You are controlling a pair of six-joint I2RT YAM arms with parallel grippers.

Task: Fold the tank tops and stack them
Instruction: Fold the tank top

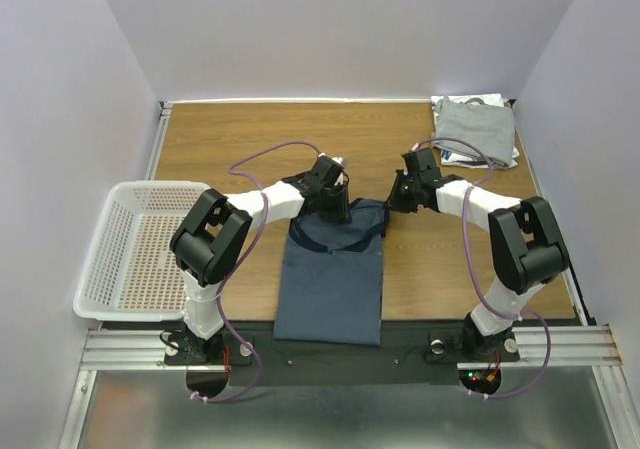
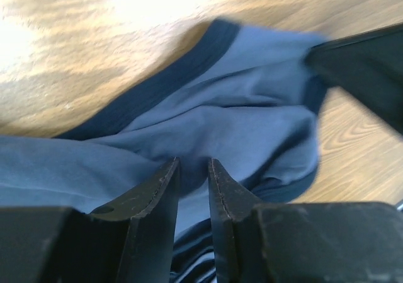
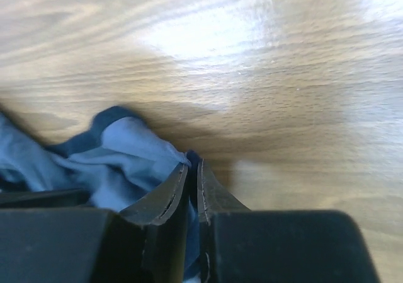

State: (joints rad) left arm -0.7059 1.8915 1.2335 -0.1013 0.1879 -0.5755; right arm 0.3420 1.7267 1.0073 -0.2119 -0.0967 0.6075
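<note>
A slate-blue tank top (image 1: 332, 279) with navy trim lies lengthwise on the wooden table, its hem at the near edge. My left gripper (image 1: 333, 207) is shut on the fabric near the middle of its far end; the left wrist view shows blue cloth (image 2: 208, 125) pinched between the fingers (image 2: 194, 169). My right gripper (image 1: 397, 201) is shut on the far right shoulder strap; the right wrist view shows the blue strap (image 3: 119, 150) clamped between nearly closed fingers (image 3: 192, 173). A folded light grey tank top (image 1: 475, 126) lies on white ones at the far right corner.
A white plastic mesh basket (image 1: 135, 249) stands at the left edge of the table. Purple-grey walls enclose the table (image 1: 250, 139) on three sides. Purple cables loop over both arms.
</note>
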